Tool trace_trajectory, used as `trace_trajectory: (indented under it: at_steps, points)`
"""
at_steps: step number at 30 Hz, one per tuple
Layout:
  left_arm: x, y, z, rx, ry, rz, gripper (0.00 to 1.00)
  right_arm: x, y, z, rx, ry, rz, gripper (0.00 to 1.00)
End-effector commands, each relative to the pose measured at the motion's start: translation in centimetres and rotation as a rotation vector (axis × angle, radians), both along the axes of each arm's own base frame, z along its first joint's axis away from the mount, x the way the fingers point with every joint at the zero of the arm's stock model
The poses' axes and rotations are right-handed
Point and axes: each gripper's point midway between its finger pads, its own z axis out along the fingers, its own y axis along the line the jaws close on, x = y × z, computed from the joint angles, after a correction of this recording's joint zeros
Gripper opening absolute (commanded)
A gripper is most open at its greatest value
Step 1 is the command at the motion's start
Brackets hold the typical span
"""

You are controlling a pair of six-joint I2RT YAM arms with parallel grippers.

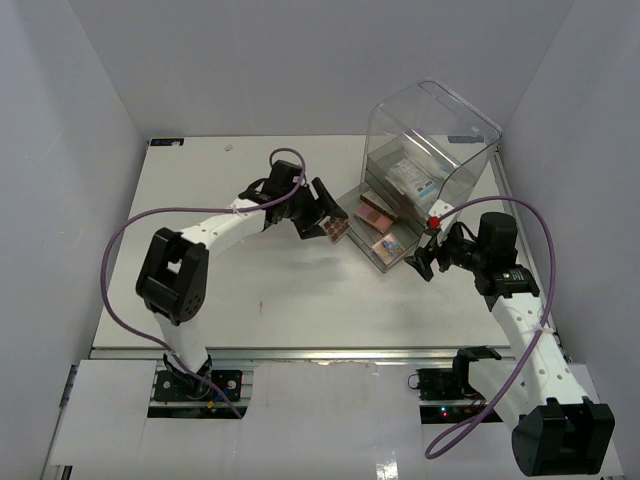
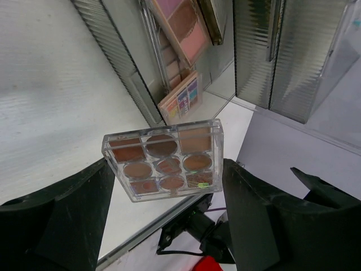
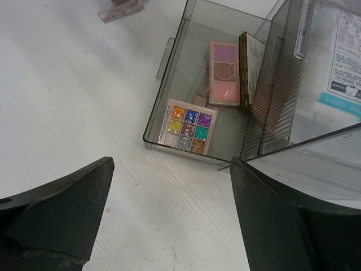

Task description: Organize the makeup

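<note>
While the left end effector (image 2: 167,189) is clamped, fingers spread wide, on the side edges of a clear palette of brown shades (image 2: 163,159), it holds it above the table (image 1: 250,290), just beside the pulled-out drawer (image 3: 183,65) of the clear box (image 1: 470,130). In that drawer a glitter palette (image 3: 187,127) lies near the front and a pink palette (image 3: 224,73) behind it, with a dark compact (image 3: 252,53) on edge beside the pink one. A white packet (image 3: 344,51) sits higher up in the box. The right end effector (image 3: 169,169) hangs over the table by the drawer's front, fingers wide apart.
</note>
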Motion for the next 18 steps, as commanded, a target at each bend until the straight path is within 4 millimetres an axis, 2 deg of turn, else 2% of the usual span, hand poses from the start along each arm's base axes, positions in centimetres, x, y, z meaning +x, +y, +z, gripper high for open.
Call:
trace_trajectory:
  at_steps: [1, 2, 5, 7, 11, 12, 13, 14, 18]
  points:
    - [2.2, -3.0, 2.4, -0.010, -0.069, -0.046, 0.09, 0.3, -0.1, 0.7, 0.004, -0.037, 0.004, 0.90]
    - [2.6, -3.7, 2.9, -0.015, -0.081, -0.052, 0.10, 0.3, -0.1, 0.7, 0.004, -0.036, 0.004, 0.90]
    - [3.5, -5.3, 2.0, -0.006, -0.072, -0.063, 0.13, 0.3, -0.1, 0.7, 0.003, -0.037, 0.003, 0.90]
    - [4.0, -6.3, 2.2, -0.015, -0.076, -0.073, 0.17, 0.4, -0.1, 0.7, 0.002, -0.036, 0.002, 0.90]
    - [4.4, -7.3, 1.1, -0.017, -0.063, -0.091, 0.27, 0.4, -0.1, 0.7, 0.003, -0.036, 0.003, 0.90]
    - [4.4, -7.4, 1.1, -0.018, -0.063, -0.093, 0.52, 0.4, -0.1, 0.6, 0.003, -0.036, 0.003, 0.90]
    - [4.4, -7.5, 1.1, -0.019, -0.064, -0.095, 0.83, 0.4, -0.1, 0.6, 0.002, -0.036, 0.002, 0.90]
    - [4.4, -7.5, 1.0, -0.019, -0.063, -0.099, 0.97, 0.4, -0.2, 0.6, 0.002, -0.035, 0.001, 0.90]
    - [4.3, -7.5, 1.2, -0.020, -0.066, -0.105, 0.98, 0.4, -0.2, 0.6, 0.002, -0.035, 0.001, 0.90]
